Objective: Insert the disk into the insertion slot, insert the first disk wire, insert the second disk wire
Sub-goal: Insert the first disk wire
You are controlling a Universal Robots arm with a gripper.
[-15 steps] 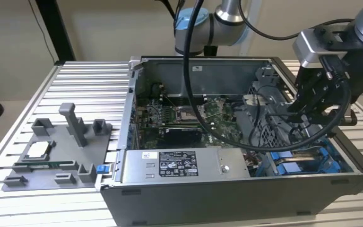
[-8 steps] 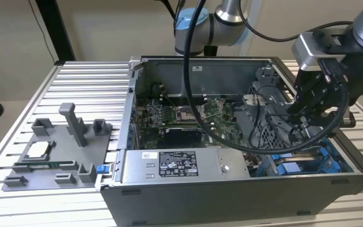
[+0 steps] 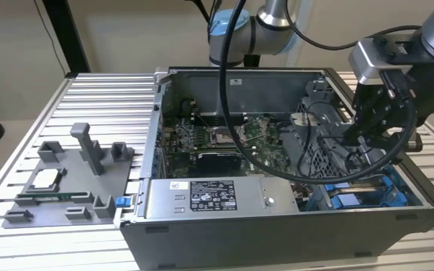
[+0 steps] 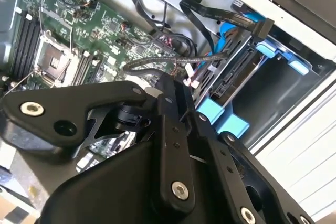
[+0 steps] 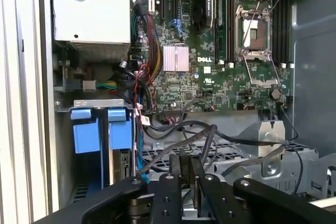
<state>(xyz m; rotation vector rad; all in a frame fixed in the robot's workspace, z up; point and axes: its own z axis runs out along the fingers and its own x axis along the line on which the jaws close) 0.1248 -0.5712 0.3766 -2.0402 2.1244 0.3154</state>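
Observation:
The disk [image 4: 234,72], framed in blue plastic, sits inside the insertion slot [image 4: 294,85], a grey metal bay at the exterior view's right end of the open computer case. Its blue tabs [image 5: 100,128] stand beside the bay wall. My gripper [image 3: 359,134] hovers over the perforated drive cage, next to the bay. Its black fingers [image 5: 176,174] stand close together in both wrist views. Black disk wires [image 5: 207,135] loop right past the tips; whether one is pinched is hidden. A flat black wire with a free connector [image 4: 258,25] hangs above the disk.
The green motherboard [image 5: 220,77] fills the case floor. A grey labelled power-supply box [image 3: 202,197] lies along the near wall. Blue rails [image 3: 364,195] line the bay. A grey fixture [image 3: 66,180] with small parts rests on the slatted table at the exterior view's left.

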